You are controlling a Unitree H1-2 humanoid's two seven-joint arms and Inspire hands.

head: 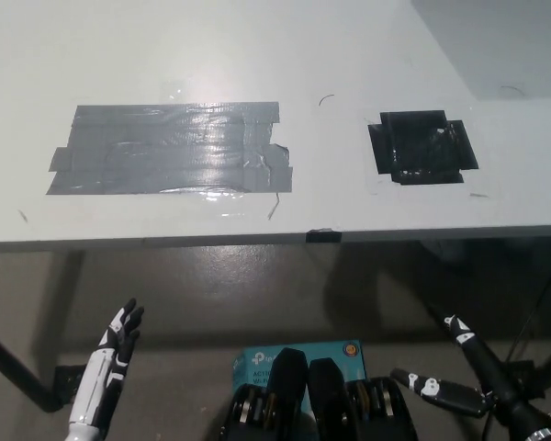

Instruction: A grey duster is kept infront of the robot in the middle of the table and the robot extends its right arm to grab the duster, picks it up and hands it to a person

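We found the white table (257,55) carrying a grey tape patch (170,149) at its left and a black tape patch (422,147) at its right; no duster was in view. The black right hand (459,372) hung below the table's front edge, fingers spread and holding nothing. The white left hand (118,340) rested at lower left, open and empty.
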